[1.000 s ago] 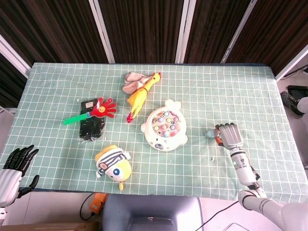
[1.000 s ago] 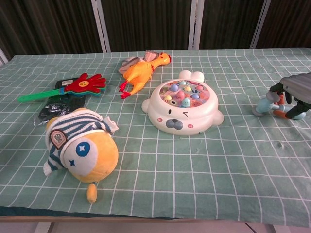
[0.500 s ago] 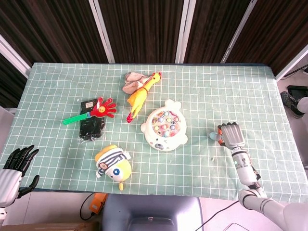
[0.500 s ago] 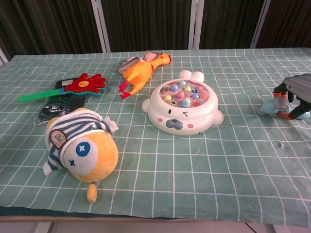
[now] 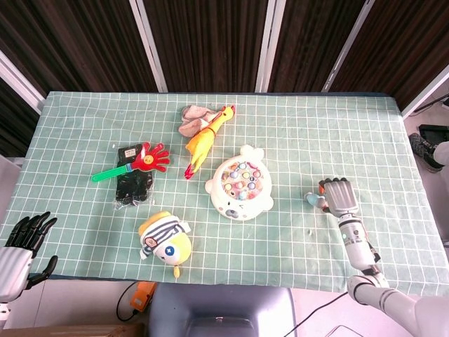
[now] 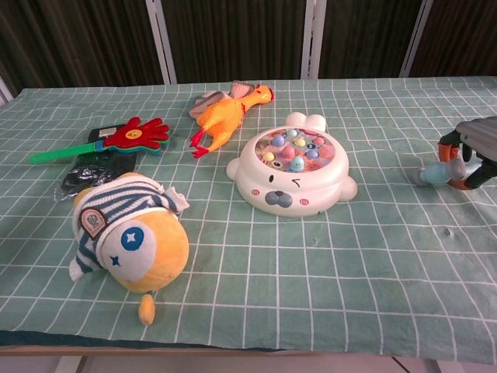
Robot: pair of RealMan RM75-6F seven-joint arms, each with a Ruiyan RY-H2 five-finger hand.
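Fingers of the right hand (image 5: 339,199) are curled down around a small blue toy (image 6: 433,173) that lies on the green checked tablecloth (image 5: 295,133), to the right of the white fishing game (image 5: 240,188). In the chest view the fingertips (image 6: 449,150) stand at both sides of the toy, but I cannot tell if they press it already; the toy seems to rest on the cloth, not lifted. So the reach looks finished, and the firm grasp and the lifting are, I think, not yet done. The left hand (image 5: 24,239) hangs off the table edge, far to the left of the fishing game, fingers apart and holding nothing. Left of the game lie also a striped plush duck (image 6: 128,232), a rubber chicken (image 5: 203,138) and a red hand clapper (image 5: 140,160).
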